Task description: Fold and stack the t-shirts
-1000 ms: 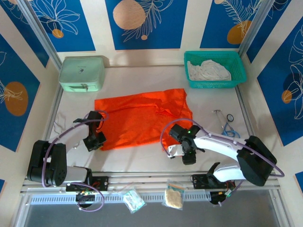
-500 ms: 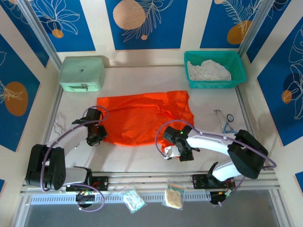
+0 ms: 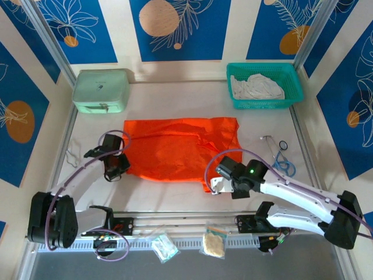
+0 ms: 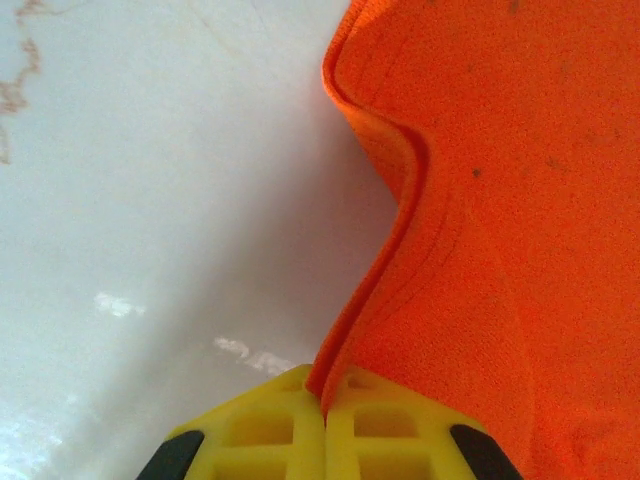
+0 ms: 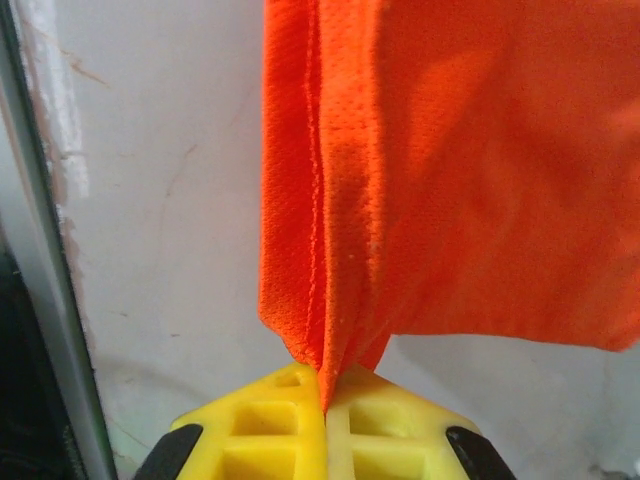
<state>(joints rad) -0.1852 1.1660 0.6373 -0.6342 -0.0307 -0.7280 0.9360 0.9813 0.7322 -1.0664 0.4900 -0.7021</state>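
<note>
Pinching the orange t-shirt [image 3: 178, 149] at both near corners: left gripper [image 4: 325, 400] clamped on the hem, cloth spreading ahead and rightward; right gripper [image 5: 325, 385] nipping a bunched corner, fabric running ahead. White t-shirt [image 3: 256, 86] lies far beyond it in the teal basket [image 3: 265, 104].

Matt mesh-knit orange t-shirt [image 5: 450, 170] on a smooth, glossy white table [image 4: 150, 200].

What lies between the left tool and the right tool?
The near edge of the orange t-shirt, seen in the top view; the left tool and right tool each pinch one corner.
</note>
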